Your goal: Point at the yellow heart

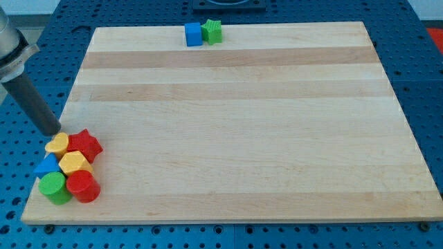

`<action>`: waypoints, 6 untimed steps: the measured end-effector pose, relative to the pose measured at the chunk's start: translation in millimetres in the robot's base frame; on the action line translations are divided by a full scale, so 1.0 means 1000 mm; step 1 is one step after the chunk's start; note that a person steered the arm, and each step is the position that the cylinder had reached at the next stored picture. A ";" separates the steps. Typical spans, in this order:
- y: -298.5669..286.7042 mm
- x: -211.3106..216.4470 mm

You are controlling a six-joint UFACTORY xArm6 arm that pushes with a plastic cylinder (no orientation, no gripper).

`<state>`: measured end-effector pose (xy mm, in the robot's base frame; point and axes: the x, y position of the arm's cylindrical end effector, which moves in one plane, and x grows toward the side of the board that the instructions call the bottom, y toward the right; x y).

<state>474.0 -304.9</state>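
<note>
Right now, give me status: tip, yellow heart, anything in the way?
My tip at the cluster's top-left edge, just above the yellow heart. Red star right beside the heart, yellow hexagon below. Nothing between tip and heart.

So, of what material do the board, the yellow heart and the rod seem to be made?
The board looks like pale wood with a smooth matt finish: long grain bands run across it. The yellow heart seems to be plastic or painted wood; its even, saturated colour with a soft sheen leaves this open. The rod looks like dark matt metal or plastic, and my tip sits just above the heart.
</note>
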 end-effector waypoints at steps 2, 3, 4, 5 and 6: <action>0.000 0.007; 0.001 0.009; 0.001 0.021; 0.001 0.022; 0.002 0.022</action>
<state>495.9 -302.9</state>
